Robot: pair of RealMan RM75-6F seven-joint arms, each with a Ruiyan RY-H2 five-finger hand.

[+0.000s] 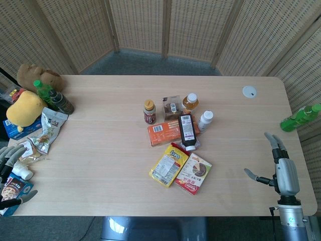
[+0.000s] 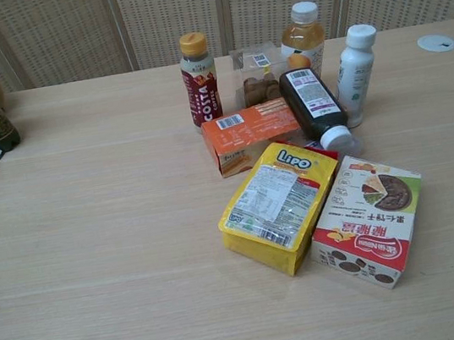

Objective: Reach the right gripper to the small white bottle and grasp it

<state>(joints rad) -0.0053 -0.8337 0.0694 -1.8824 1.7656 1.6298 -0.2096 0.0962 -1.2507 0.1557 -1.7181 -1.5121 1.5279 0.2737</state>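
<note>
The small white bottle (image 1: 204, 120) (image 2: 356, 73) stands upright at the right end of the cluster in the middle of the table, beside a dark bottle (image 1: 187, 131) lying on its side. My right hand (image 1: 281, 168) hovers over the table's near right corner, fingers spread and empty, well to the right of and nearer than the white bottle. At the left edge, my left hand (image 1: 11, 163) hovers with fingers apart beside snack packets. Neither hand shows in the chest view.
Around the white bottle are an orange-juice bottle (image 1: 190, 102), a clear box (image 1: 172, 106), a Costa bottle (image 1: 149, 111), an orange box (image 1: 165, 133), a yellow packet (image 1: 169, 164) and a red-white box (image 1: 193, 173). A green bottle (image 1: 300, 117) stands at the right edge. A white disc (image 1: 249, 91) sits far right.
</note>
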